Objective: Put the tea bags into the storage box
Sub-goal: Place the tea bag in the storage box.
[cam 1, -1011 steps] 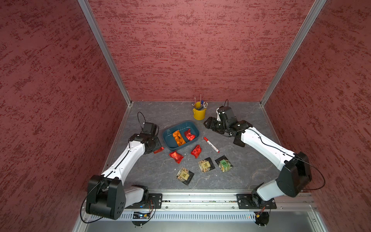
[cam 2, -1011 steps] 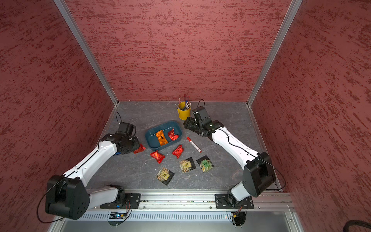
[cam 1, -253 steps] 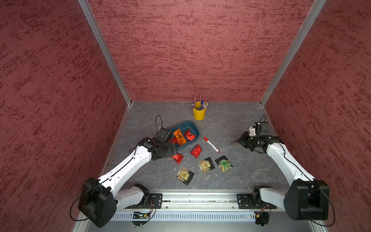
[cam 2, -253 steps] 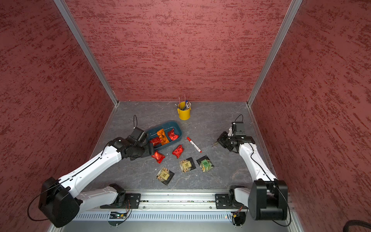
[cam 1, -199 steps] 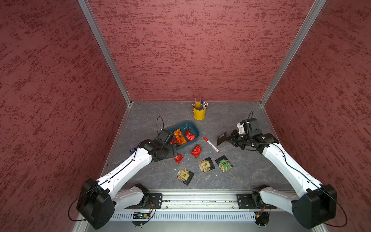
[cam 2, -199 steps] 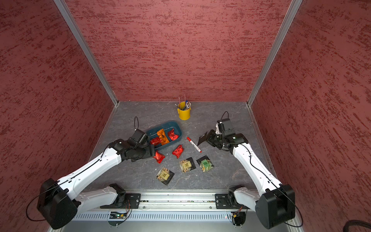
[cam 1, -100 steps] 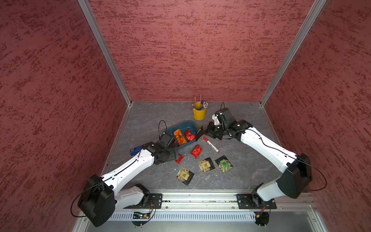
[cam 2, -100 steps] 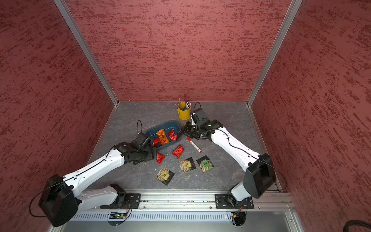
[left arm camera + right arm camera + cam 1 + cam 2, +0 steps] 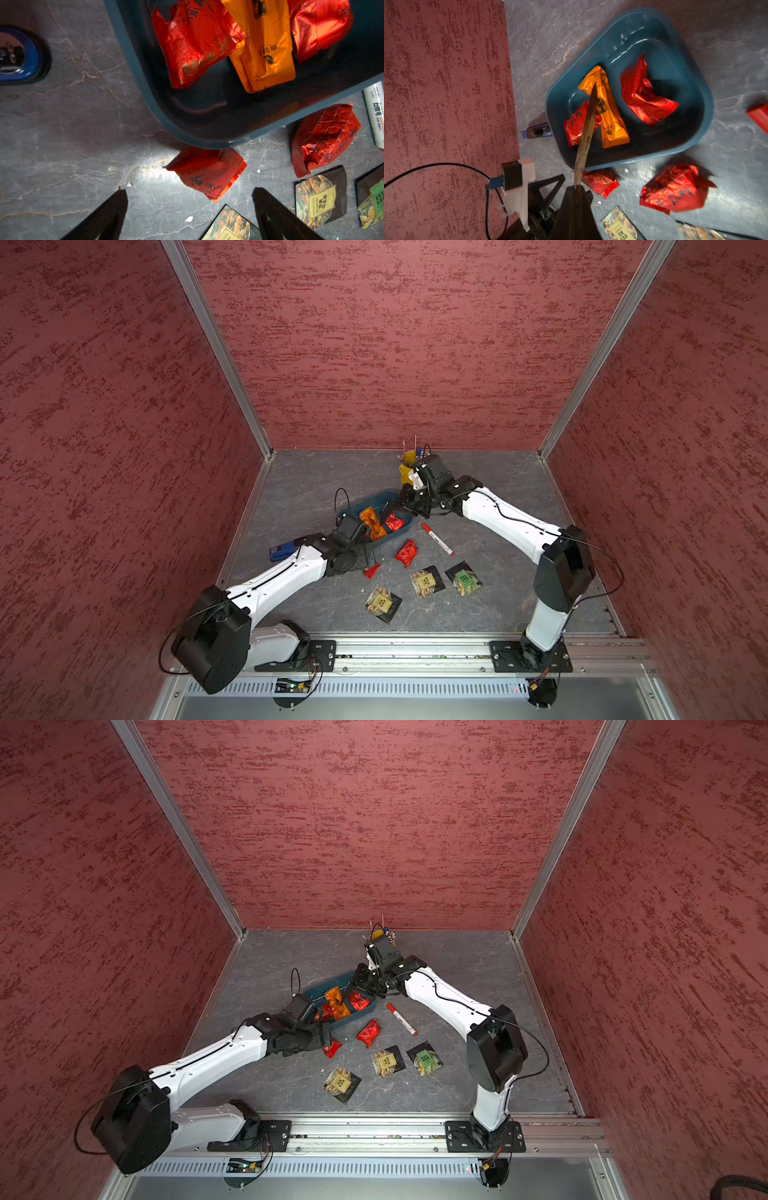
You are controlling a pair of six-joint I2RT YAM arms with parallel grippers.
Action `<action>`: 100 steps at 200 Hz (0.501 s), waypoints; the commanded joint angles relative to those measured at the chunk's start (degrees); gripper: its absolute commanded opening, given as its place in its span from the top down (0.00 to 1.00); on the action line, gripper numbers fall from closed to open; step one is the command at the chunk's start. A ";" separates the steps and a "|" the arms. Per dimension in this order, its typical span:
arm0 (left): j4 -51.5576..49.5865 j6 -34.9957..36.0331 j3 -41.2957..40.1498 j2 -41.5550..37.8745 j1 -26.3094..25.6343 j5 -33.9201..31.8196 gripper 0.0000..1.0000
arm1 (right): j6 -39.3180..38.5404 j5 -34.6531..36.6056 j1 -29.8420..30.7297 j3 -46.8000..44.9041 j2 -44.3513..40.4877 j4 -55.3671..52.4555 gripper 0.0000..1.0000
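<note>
Right wrist view: right gripper [image 9: 576, 187] pinching a thin flat tan-edged sachet [image 9: 586, 128], edge-on, over the shallow teal plastic storage box [image 9: 691, 68] w/ three foil packets [image 9: 610, 112] inside; left gripper [image 9: 190, 192] spread wide above a small crinkly red foil packet [image 9: 207, 172] just beside the box's corner. Risk: left finger clips the rim, shifts box, sachet drops outside.

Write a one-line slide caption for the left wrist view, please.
Open jaws near a red tea bag beside the blue box, which holds three foil packets.
</note>
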 commanded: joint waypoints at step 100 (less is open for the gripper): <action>8.99 1.85 -3.40 4.18 -0.14 0.71 0.05 | -3.58 3.42 -1.43 -4.83 -1.80 -0.12 0.30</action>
